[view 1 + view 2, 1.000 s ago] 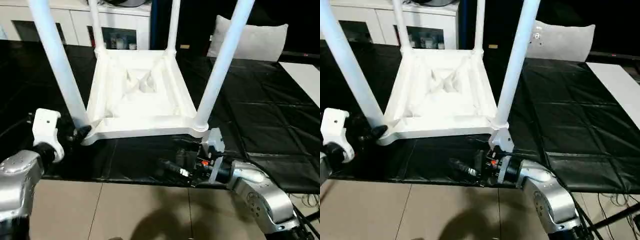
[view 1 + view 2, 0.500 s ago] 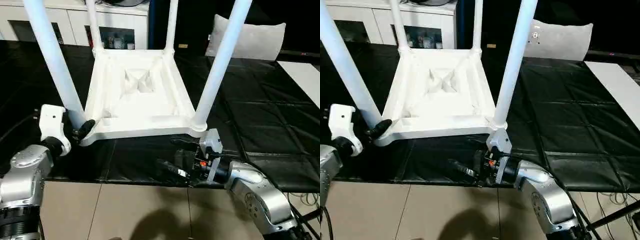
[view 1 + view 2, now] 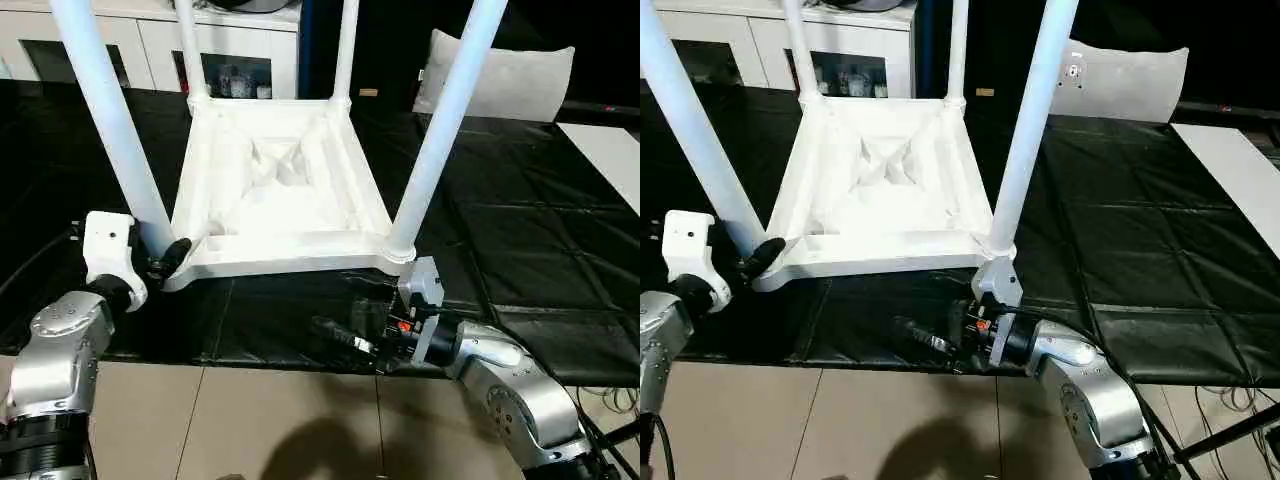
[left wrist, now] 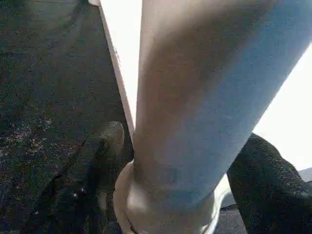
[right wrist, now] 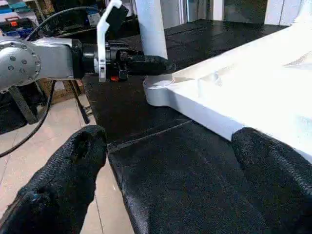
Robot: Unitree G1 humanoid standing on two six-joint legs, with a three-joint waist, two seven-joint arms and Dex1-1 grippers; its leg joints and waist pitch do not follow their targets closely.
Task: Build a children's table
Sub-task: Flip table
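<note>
The children's table (image 3: 280,190) lay upside down on a black, creased sheet (image 3: 520,230), its glossy white plastic tabletop showing a ribbed, dished underside with four smooth tapered tube legs (image 3: 445,120) rising from round corner sockets. The left gripper (image 3: 168,258) had its black textured fingers (image 4: 92,165) spread around the base of the near left leg (image 3: 110,130) at its socket, while the right gripper (image 3: 345,315) hung wide apart and empty just before the table's near edge. A white glass-doored cabinet (image 3: 150,40) and a flat grey-white cushion (image 3: 500,75) stood behind.
</note>
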